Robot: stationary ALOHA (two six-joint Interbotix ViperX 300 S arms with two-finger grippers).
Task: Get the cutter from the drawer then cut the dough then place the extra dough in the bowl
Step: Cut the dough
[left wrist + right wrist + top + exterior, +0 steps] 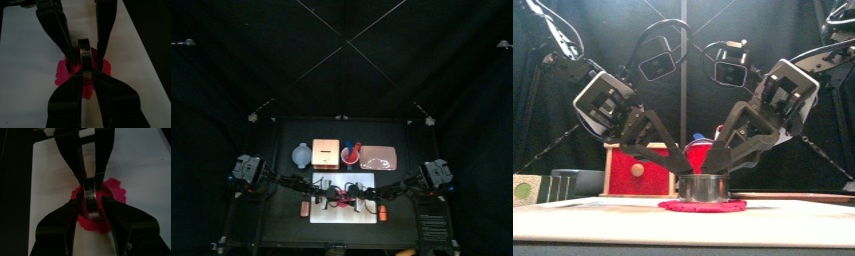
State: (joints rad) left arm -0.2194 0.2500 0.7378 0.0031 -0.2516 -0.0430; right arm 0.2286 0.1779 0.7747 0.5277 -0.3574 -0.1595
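Where the arms meet: over the front middle of the black, matt worktop (271,215), one arm leaning in from each side to the same spot.
Cutting board (361,215): white, flat and rectangular. From above the hands hide its middle. Both wrist views show bare white margin all round the dough.
Pink tray (378,157): flat with rounded corners, behind the board to the right and apart from it. In the front view its edge shows as a thin strip below the right arm.
Wooden box (326,152): pale, behind the board. The front view shows its red drawer front, partly covered by the left arm. The drawer is shut.
Left hand (85,67): jaws drawn narrow, clenched on the cutter's rim.
Right hand (92,203): jaws set wider, one on each side of the cutter's handle, not gripping it.
Bowl (301,154): blue-grey and round, just left of the box. Its small handles show from above.
Red cup (349,154): stands between the box and the tray.
Dough (702,206): red-pink, flat, with a ragged outline. It lies on the board, and a rim of it shows round the cutter.
Cutter (703,187): a round, shiny metal band standing on the dough at the board's middle. Its flat metal handle shows between the jaws.
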